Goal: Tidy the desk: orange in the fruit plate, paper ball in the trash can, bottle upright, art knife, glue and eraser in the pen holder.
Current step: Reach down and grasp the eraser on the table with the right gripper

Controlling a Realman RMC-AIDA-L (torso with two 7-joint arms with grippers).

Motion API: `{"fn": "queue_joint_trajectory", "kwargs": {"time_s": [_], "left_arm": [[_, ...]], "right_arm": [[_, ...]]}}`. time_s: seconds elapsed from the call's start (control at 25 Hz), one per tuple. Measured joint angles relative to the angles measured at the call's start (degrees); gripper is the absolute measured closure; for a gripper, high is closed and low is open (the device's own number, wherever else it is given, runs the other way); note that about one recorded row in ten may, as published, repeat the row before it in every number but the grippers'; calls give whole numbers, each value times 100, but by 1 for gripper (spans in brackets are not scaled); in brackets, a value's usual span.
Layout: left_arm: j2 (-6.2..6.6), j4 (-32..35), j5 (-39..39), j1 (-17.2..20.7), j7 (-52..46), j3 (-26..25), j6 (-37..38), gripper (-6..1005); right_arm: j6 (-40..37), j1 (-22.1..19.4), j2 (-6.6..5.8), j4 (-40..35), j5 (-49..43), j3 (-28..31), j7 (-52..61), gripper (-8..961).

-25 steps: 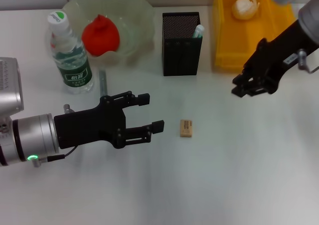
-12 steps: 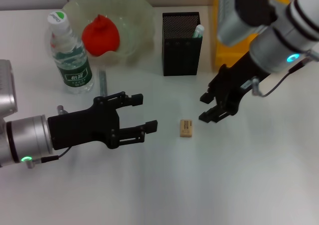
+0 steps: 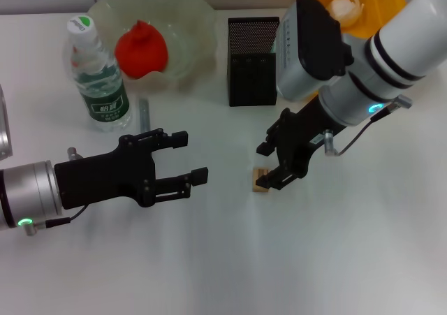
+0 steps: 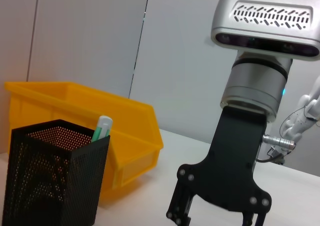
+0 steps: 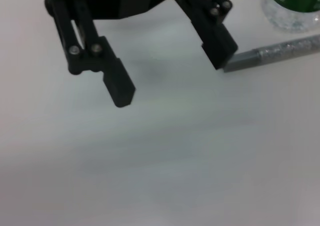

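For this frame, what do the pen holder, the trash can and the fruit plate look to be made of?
Pen holder: black perforated metal mesh by the look, matte; fine holes show across its walls. Trash can: yellow plastic, smooth with a slight sheen, moulded thick rim. Fruit plate: pale green translucent glass or plastic, hard to tell which; light passes through its wavy rim, and the orange sits in it.
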Motion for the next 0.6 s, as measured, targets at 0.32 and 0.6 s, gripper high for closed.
{"fn": "queue_joint_trajectory", "kwargs": {"time_s": [0.32,0.6], "left_arm": [[13,11,-17,-18,0,-9,12,214],[14,18,-21,-28,0,-9,12,214]], "right_arm": [[295,1,13,248,140,-277,-89,357],[519,-6,17,345,249,-552,-90,358]]}}
